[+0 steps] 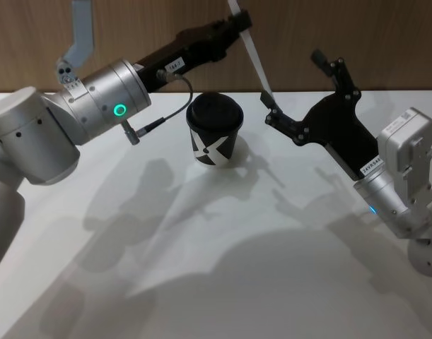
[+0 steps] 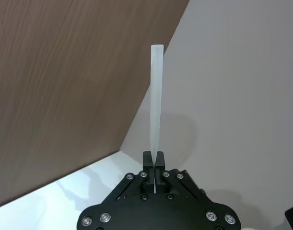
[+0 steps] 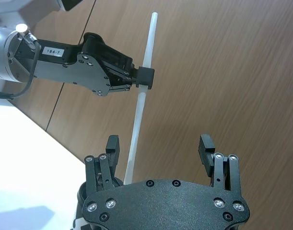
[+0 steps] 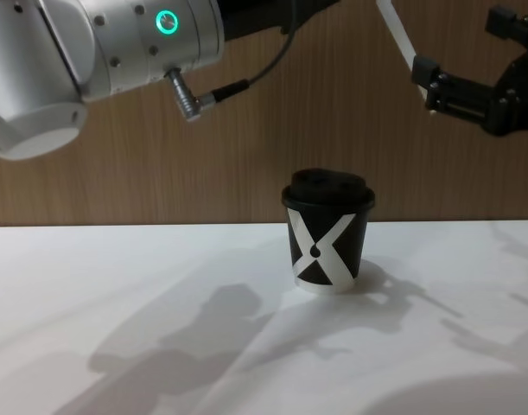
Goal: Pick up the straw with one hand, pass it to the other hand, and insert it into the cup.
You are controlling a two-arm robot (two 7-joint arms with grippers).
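Well above the black X-marked paper cup (image 1: 214, 134), my silver-armed left tool (image 1: 237, 21) pinches the thin white straw (image 1: 255, 62) — my black right tool (image 1: 293, 78) gapes open.

left gripper (image 3: 145, 77), white label (image 3: 54, 51) on its body: "184-7". right gripper (image 1: 295, 83), white sticker (image 1: 369, 168) at its base: starts "24V", rest unreadable. black paper cup (image 4: 328, 238) with domed lid: large white X, small black drop mark.

Head view looks down on table (image 1: 272, 282); chest view low, side-on; both share cup (image 1: 216, 131); wrist views close.
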